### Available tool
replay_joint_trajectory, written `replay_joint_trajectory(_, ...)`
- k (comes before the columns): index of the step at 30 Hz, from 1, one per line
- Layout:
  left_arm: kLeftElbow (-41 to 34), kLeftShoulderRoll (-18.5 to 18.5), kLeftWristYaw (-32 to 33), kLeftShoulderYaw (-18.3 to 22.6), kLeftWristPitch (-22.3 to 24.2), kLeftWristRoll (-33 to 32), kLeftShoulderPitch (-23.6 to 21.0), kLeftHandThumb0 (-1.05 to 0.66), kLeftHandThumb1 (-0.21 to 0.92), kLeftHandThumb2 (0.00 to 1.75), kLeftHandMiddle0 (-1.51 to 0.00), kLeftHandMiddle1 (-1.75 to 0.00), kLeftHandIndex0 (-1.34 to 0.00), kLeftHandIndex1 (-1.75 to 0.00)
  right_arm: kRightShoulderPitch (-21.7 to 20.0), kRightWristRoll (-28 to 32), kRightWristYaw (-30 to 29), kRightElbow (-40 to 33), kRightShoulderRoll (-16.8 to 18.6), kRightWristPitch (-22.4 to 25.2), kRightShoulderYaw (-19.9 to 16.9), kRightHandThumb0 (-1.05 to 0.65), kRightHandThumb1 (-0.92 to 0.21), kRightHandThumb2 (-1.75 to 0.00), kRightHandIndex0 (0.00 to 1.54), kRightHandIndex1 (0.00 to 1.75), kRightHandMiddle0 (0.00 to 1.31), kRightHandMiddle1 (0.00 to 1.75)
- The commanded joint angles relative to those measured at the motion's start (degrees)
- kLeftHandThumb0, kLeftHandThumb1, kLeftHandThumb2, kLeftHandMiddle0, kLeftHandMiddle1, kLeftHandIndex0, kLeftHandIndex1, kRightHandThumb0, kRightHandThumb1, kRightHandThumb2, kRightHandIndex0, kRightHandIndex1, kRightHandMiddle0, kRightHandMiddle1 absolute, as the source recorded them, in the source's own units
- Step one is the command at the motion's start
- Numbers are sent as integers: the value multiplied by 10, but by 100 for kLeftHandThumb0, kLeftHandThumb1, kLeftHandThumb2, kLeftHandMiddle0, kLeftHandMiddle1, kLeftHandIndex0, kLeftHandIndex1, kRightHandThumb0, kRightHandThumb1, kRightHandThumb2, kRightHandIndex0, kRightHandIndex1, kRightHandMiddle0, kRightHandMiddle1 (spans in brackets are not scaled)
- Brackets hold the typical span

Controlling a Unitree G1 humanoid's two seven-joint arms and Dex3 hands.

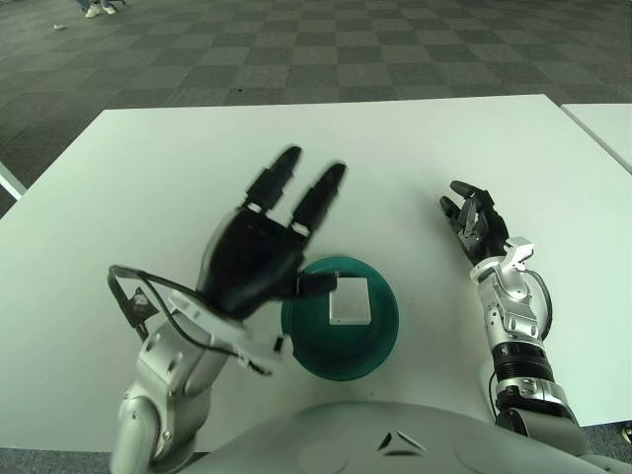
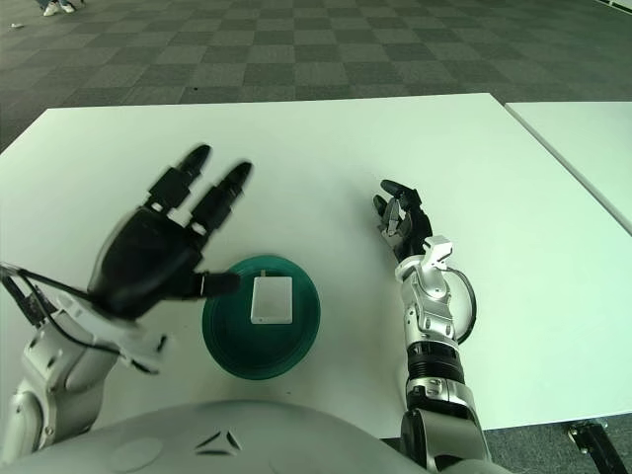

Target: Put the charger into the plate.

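Place: an office or lab-like test room, not a home.
Floor: grey carpet tiles in a light-and-dark checker pattern (image 1: 326, 49), the commercial kind.
Furniture: a large plain white rectangular bench (image 1: 197, 168), with the corner of a second white bench (image 1: 607, 123) just beside it on the right.
People: feet in pale shoes (image 1: 102, 10) on the carpet at the far left.

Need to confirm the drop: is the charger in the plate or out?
In. The white charger lies flat inside the green plate; the left hand, fingers spread, holds nothing beside it.
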Motion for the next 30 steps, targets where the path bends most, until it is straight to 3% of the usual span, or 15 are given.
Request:
replay_joint_trajectory(1,2,-187,102,-1,81,-208,109,-102,92,61,-21,-5,0,-42,39,1,-2,35,11,40,3,-69,-92,-82,36,5,0,102)
replay_joint_trajectory(2,49,-237,155,20,2,-342,159,-102,92,62,-23,-6,0,-44,38,1,-2,36,10,40,2,-69,-92,-82,36,5,0,102)
replay_joint_trajectory(3,85,-268,187,38,-55,-432,187,-103,92,65,-26,-8,0,-49,38,1,-1,37,10,40,2,-69,-92,-82,36,5,0,102)
replay_joint_trajectory(5,137,-293,212,58,-126,-510,199,-103,92,67,-29,-10,0,-53,37,2,-1,38,9,39,1,-69,-92,-82,36,5,0,102)
replay_joint_trajectory(8,193,-321,259,61,-203,-540,205,-103,92,75,-31,-11,0,-57,35,3,1,41,7,38,0,-69,-92,-82,36,5,0,102)
replay_joint_trajectory(12,210,-319,291,57,-222,-552,185,-102,92,87,-32,-13,0,-62,33,4,2,45,4,37,-1,-69,-92,-82,36,5,0,102)
replay_joint_trajectory(19,276,-286,319,60,-253,-600,160,-98,92,95,-34,-16,0,-75,32,6,6,48,1,38,-4,-69,-92,-82,36,5,0,102)
replay_joint_trajectory(24,422,-254,304,76,-342,-666,154,-95,92,99,-33,-15,0,-82,30,7,10,50,-3,39,-8,-69,-92,-82,36,5,0,102)
replay_joint_trajectory(30,503,-227,290,74,-404,-724,141,-93,92,99,-36,-17,0,-93,25,9,14,55,-8,40,-11,-69,-92,-82,36,5,0,102)
